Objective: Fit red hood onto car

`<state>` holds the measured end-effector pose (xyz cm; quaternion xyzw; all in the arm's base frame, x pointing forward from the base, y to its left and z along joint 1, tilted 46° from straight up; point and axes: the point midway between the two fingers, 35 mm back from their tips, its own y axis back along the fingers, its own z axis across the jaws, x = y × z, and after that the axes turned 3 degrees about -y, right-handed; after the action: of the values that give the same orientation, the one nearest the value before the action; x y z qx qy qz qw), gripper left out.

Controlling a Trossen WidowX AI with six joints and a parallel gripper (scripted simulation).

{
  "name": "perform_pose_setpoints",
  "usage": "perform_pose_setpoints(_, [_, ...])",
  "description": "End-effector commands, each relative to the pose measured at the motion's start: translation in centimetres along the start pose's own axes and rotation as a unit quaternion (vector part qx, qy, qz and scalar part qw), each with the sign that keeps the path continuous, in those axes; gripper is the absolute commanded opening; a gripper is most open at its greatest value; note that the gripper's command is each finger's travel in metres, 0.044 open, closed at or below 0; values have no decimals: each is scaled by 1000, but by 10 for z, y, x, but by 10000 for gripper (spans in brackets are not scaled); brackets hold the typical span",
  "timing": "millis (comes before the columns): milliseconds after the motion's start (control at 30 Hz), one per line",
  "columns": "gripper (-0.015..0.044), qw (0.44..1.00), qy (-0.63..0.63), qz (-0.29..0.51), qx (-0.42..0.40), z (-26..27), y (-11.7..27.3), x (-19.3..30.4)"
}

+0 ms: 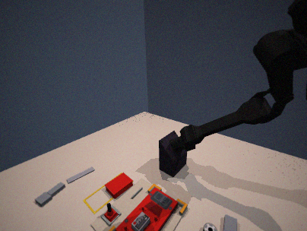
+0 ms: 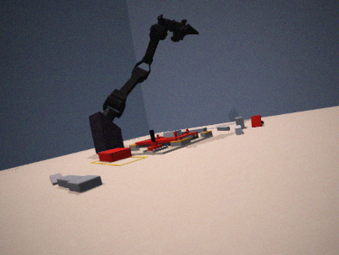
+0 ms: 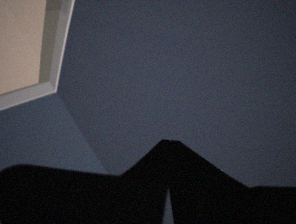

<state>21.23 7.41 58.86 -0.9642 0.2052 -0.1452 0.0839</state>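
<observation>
A plain red block-shaped piece (image 1: 118,185) (image 2: 114,154), which looks like the hood, lies flat on the table partly over a yellow outline; no corner holes can be made out. The red chassis (image 1: 169,210) sits between the jig's orange corner blocks (image 1: 181,206) (image 2: 180,142). The grey engine block (image 1: 140,222) (image 2: 172,134) is on its deck, with short red pegs (image 2: 175,134) around it. My gripper (image 2: 198,33) (image 3: 168,149) is shut and empty, high above the table and well away from the hood. It is outside the top view.
A black-handled red part (image 1: 110,213) (image 2: 152,137) stands upright between the hood and chassis. Grey stepped (image 1: 50,194) (image 2: 84,183) and long (image 1: 80,175) pieces lie beyond the yellow outline (image 1: 90,206) (image 2: 105,163). Another red block (image 2: 256,121) stands at the far right.
</observation>
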Motion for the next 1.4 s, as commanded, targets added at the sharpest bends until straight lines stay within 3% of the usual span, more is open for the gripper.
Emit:
perform_pose_setpoints(0, [26, 1000, -4, 0, 2, 0, 0, 1])
perform_pose_setpoints(533, [440, 955, -279, 86, 45, 90, 0, 114])
perform_pose_setpoints(967, [440, 857, -474, 201, 31, 210, 28, 191])
perform_pose_setpoints(1367, [440, 735, -613, 291, -19, 342, 63, 212])
